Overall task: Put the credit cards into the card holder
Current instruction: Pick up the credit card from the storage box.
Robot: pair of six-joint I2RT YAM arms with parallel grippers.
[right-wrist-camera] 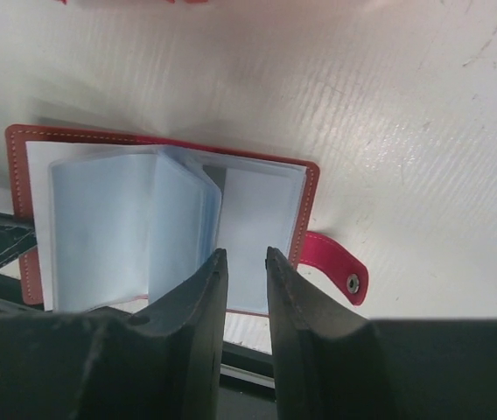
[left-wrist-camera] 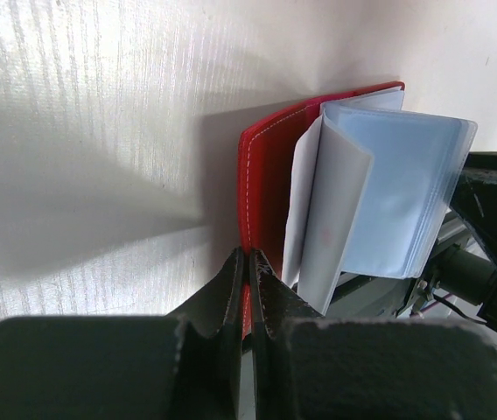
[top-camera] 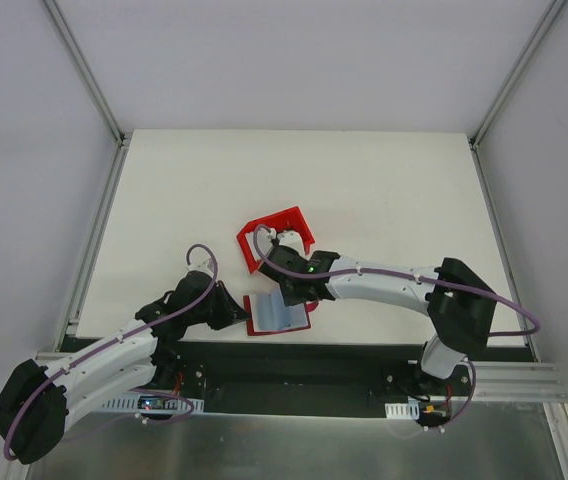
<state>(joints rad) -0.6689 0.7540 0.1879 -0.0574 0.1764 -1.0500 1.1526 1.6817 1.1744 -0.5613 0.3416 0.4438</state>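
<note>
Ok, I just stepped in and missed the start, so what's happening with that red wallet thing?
The left pincer is shut on the card holder at the edge of its red cover, holding it open near the front edge of the table. The right pincer hangs over the clear sleeves, fingers slightly apart with nothing visible between them. No loose card shows in any view.

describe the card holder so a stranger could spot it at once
On the white table, look at the middle of the near edge. The small dark-red folding card holder lies open there, pale sleeves fanned up. Unlike the bright red plastic bin behind it, it is flat, stitched, with a snap tab.
</note>
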